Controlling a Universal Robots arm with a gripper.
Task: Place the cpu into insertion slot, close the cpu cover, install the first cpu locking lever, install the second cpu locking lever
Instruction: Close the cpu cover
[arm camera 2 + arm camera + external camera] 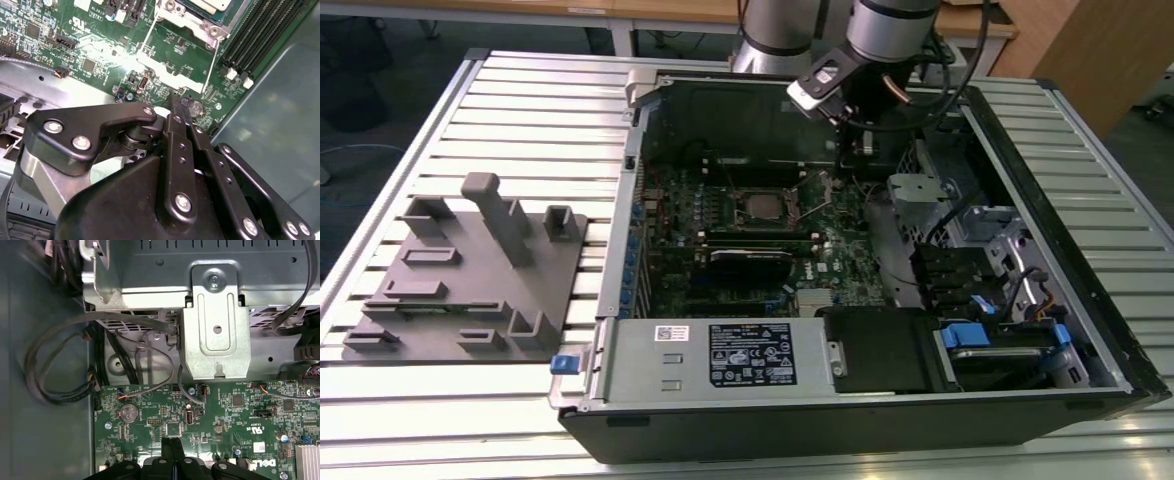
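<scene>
One slatted metal table, open computer case, fingers closed over motherboard

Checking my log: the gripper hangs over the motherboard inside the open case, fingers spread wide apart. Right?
Not quite. The gripper does hang over the motherboard inside the open case, but its fingers are shut together, as the second wrist view shows.

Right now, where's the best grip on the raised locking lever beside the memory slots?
Likely near its free end, from above: the locking lever is a thin wire standing off the motherboard, clear either side for the fingers.
</scene>
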